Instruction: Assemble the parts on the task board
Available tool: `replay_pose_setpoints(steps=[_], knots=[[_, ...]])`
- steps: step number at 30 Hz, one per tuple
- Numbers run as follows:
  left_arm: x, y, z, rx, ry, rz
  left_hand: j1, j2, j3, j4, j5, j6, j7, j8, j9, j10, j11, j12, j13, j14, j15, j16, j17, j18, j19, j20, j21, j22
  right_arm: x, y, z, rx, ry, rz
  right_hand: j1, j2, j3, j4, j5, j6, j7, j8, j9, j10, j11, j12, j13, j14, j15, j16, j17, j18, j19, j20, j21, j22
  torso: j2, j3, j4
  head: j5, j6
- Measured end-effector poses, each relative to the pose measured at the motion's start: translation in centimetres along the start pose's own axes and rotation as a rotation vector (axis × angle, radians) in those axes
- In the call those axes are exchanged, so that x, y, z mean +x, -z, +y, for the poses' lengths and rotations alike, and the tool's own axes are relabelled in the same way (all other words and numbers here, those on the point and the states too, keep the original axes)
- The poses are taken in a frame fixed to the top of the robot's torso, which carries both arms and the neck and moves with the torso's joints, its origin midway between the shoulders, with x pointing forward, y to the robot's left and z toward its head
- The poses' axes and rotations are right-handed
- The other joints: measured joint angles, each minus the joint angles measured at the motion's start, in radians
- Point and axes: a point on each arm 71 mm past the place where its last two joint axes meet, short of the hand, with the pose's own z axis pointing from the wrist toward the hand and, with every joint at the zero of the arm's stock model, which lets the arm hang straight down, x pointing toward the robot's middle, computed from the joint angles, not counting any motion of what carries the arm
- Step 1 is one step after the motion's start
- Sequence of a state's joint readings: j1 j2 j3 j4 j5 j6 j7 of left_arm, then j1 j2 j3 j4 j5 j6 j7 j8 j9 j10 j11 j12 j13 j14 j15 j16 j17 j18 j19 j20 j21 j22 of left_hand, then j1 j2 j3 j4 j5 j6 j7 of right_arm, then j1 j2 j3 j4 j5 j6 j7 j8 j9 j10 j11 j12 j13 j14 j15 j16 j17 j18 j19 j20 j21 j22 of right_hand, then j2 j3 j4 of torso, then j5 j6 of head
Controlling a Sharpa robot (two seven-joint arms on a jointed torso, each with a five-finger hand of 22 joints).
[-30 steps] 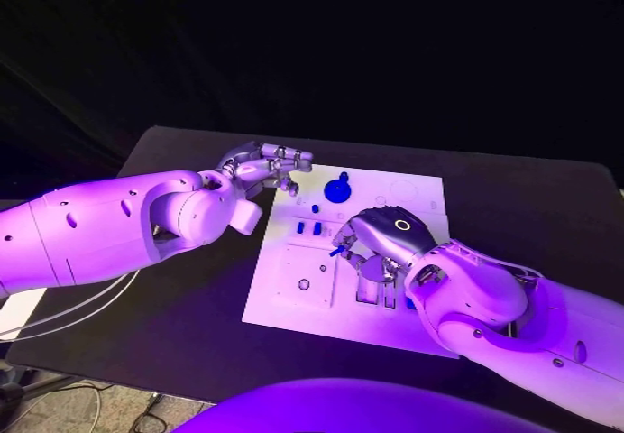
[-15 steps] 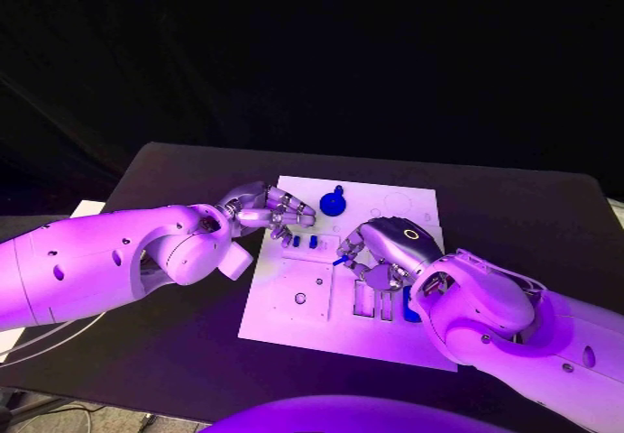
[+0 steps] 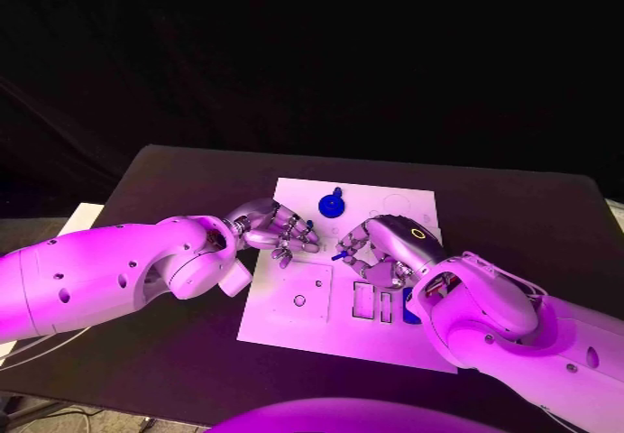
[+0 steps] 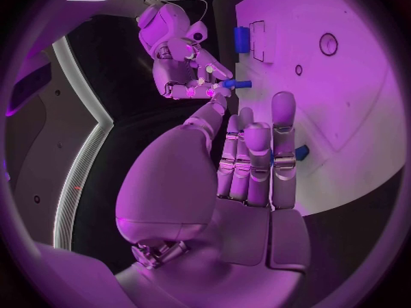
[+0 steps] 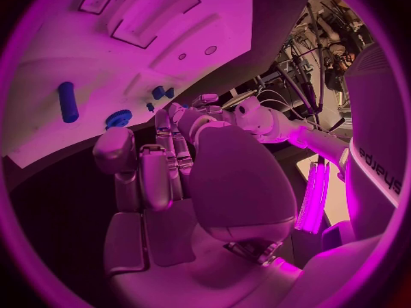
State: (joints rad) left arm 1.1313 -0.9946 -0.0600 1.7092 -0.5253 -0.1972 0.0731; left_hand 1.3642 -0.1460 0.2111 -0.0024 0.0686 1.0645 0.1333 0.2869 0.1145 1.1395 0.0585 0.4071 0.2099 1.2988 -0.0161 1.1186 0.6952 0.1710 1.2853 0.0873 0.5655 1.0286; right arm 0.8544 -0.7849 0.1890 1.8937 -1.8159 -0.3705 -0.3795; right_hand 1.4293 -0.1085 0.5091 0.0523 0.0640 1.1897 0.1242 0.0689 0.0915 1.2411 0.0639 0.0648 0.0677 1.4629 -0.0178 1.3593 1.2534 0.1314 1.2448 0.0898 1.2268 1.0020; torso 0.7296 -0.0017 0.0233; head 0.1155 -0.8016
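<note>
The white task board [image 3: 306, 311] lies mid-table. My right hand [image 3: 386, 245] hovers over its middle and pinches a small blue peg [image 3: 338, 256], which the left wrist view also shows as the peg [image 4: 236, 84] at the right hand [image 4: 182, 61]. My left hand [image 3: 281, 233] is over the board's left part, fingers straight and holding nothing; a small blue part [image 4: 301, 152] lies just beside its fingers [image 4: 257, 161]. A round blue part [image 3: 333, 207] sits at the board's far edge. A blue cylinder [image 3: 411, 309] lies by the rectangular slots [image 3: 373, 302].
The black table [image 3: 169, 194] surrounds the board on all sides. The right wrist view shows the cylinder [image 5: 68, 101], a blue gear [image 5: 118, 118] and small blue parts [image 5: 159, 92] on the board.
The head camera has shifted. My left hand has come from the board's far left corner onto the board, closer to my right hand. The right hand still pinches the peg.
</note>
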Motion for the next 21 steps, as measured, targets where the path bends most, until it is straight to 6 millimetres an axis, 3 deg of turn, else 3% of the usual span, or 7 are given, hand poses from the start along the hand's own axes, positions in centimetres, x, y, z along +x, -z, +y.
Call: replay_pose_setpoints(steps=[21], knots=[[1.2,-0.6,-0.3,0.003,-0.035,0.002,-0.004,0.004,-0.101,0.025,-0.015,0.0,-0.014,0.061,0.02,0.001,-0.007,0.061,0.037,0.022,-0.012,0.025,0.036,0.0,0.032,-0.011,0.039,0.019,-0.3,0.0,0.9,-0.036,-0.046,-0.042,-0.004,0.004,0.0,0.0,0.0,0.002,0.003,0.001,0.0,0.0,0.0,0.0,0.0,0.0,0.0,0.0,0.0,0.0,0.0,0.0,0.0,-0.001,0.0,-0.0013,0.0004,0.0,-0.008]])
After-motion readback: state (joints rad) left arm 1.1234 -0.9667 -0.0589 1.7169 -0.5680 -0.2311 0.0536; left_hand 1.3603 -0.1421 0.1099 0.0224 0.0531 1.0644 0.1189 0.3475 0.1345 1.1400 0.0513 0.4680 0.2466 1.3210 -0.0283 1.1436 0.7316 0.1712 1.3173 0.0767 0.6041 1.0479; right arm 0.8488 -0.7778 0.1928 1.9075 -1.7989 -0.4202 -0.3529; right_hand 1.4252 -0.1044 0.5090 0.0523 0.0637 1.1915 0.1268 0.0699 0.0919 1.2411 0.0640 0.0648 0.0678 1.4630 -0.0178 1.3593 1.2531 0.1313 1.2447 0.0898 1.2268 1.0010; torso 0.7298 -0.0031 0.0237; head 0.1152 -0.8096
